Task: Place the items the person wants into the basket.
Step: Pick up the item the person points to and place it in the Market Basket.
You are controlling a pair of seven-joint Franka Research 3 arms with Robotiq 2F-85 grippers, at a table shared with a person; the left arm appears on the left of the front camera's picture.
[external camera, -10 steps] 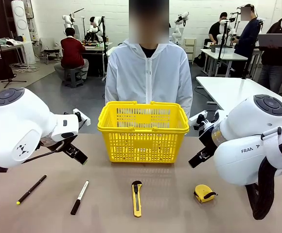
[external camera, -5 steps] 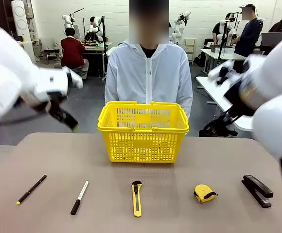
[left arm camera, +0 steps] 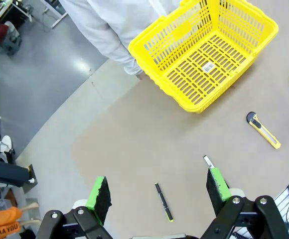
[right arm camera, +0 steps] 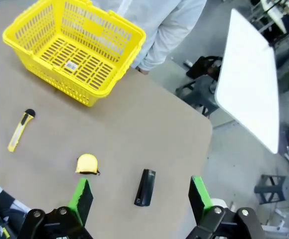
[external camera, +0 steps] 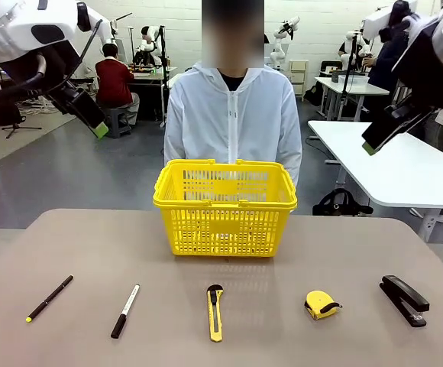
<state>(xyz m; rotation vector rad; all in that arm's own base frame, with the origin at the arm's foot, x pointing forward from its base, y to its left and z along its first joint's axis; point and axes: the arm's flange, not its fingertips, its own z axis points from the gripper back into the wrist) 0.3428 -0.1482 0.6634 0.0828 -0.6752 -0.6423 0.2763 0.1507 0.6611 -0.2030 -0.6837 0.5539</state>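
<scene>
The yellow basket (external camera: pixel 225 229) stands at the table's far middle, with the person (external camera: pixel 233 115) in a white hooded jacket right behind it, arms hanging down. Along the near edge lie the black pen (external camera: pixel 50 298) with a yellow tip at the left and the yellow tape measure (external camera: pixel 321 304) right of centre. My left gripper (external camera: pixel 98 130) hangs high at the upper left, open and empty. My right gripper (external camera: pixel 370 145) hangs high at the upper right, also open and empty. From above, the left wrist view has the pen (left arm camera: pixel 163 201) and basket (left arm camera: pixel 154 69); the right wrist view has the tape measure (right arm camera: pixel 87 164) and basket (right arm camera: pixel 45 74).
Between the pen and the tape measure lie a white marker (external camera: pixel 125 310) with a black cap and a yellow utility knife (external camera: pixel 215 312). A black stapler (external camera: pixel 405 300) lies at the far right. A white table (external camera: pixel 389 164) stands behind on the right.
Both arms have swung up from just above the table to high at the picture's top corners. The stapler, hidden behind the right arm before, is now in sight.
</scene>
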